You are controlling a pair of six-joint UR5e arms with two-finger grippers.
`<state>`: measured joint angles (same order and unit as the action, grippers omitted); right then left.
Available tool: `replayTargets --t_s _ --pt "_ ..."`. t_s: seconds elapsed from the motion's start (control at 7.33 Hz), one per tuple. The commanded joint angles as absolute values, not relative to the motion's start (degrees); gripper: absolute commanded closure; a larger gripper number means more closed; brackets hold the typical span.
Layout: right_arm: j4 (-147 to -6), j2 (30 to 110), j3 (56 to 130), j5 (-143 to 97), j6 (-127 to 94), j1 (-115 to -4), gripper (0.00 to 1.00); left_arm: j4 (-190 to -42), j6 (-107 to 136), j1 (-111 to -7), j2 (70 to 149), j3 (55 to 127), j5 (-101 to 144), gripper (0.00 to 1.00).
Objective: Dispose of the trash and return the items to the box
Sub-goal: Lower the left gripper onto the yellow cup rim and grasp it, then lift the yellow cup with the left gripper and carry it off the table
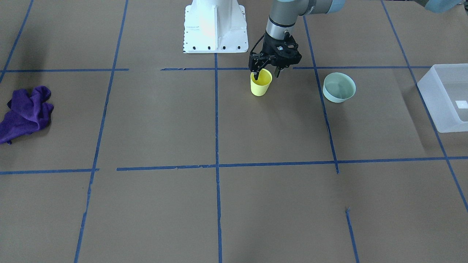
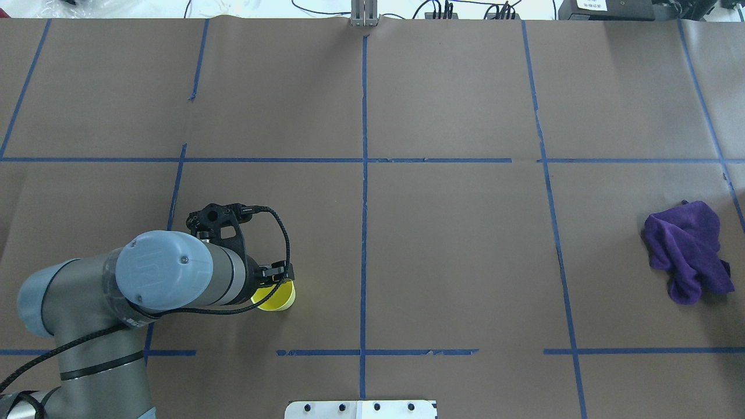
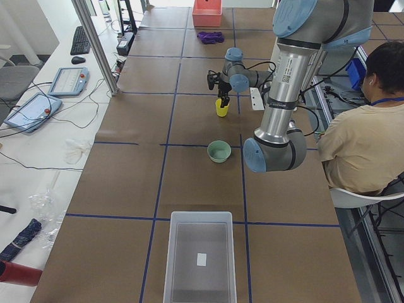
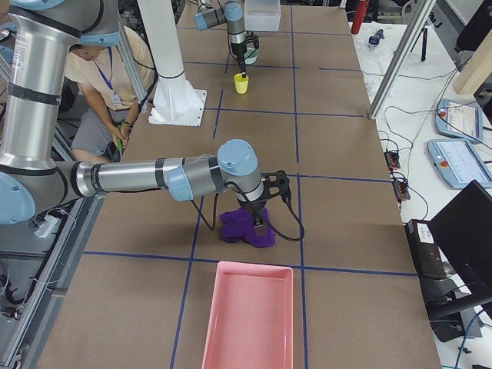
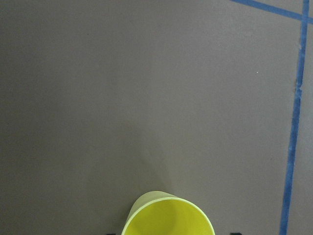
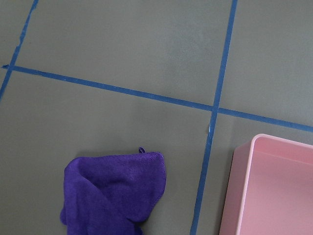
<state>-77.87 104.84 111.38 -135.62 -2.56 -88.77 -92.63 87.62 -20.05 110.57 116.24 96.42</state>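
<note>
The yellow cup (image 1: 261, 84) stands upright on the brown table; it also shows in the overhead view (image 2: 278, 297) and at the bottom of the left wrist view (image 5: 168, 216). My left gripper (image 1: 267, 75) is open and sits low over the cup's rim, with one finger on each side. The mint-green bowl (image 1: 339, 87) stands apart from the gripper, between the cup and the box. The frosted-white box (image 1: 446, 96) with its small label stands at the table's end on my left. My right gripper (image 4: 261, 221) hangs over the purple cloth (image 4: 246, 228); I cannot tell whether it is open or shut.
A pink tray (image 4: 250, 315) lies next to the purple cloth (image 1: 25, 111) at the table's end on my right; its corner shows in the right wrist view (image 6: 274, 186). The white robot base (image 1: 215, 27) stands behind the cup. A seated person (image 3: 366, 139) is beside the table.
</note>
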Motion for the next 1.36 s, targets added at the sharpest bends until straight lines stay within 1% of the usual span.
replayTargets --t_s 0.0,0.14,0.27,0.55,0.68,0.95,1.23 --pt "-77.9 104.9 110.9 -135.7 -2.5 -88.8 0.00 -96.0 87.5 -19.7 110.6 112.6 96.1 0.39" --pt "-77.9 104.9 110.9 -135.7 -2.5 -88.8 0.00 -96.5 87.5 -19.3 110.3 112.8 94.6 0.94" --pt "-77.9 104.9 110.9 -135.7 -2.5 -88.8 0.00 -96.7 87.4 -19.2 110.4 113.1 94.5 1.00" --pt "-77.9 104.9 111.0 -135.6 -2.5 -88.8 0.00 -96.7 85.1 -19.8 110.0 114.8 94.5 1.00" --pt "-77.9 104.9 111.0 -135.7 -2.5 -88.8 0.00 -96.5 82.4 -20.4 108.6 118.1 94.7 1.00" --pt "-77.8 104.9 111.0 -135.7 -2.5 -88.8 0.00 -96.1 72.1 -28.9 103.1 125.7 96.5 1.00" --pt "-77.8 104.8 111.1 -135.7 -2.2 -88.8 0.00 -96.2 52.4 -44.2 98.2 127.7 106.4 1.00"
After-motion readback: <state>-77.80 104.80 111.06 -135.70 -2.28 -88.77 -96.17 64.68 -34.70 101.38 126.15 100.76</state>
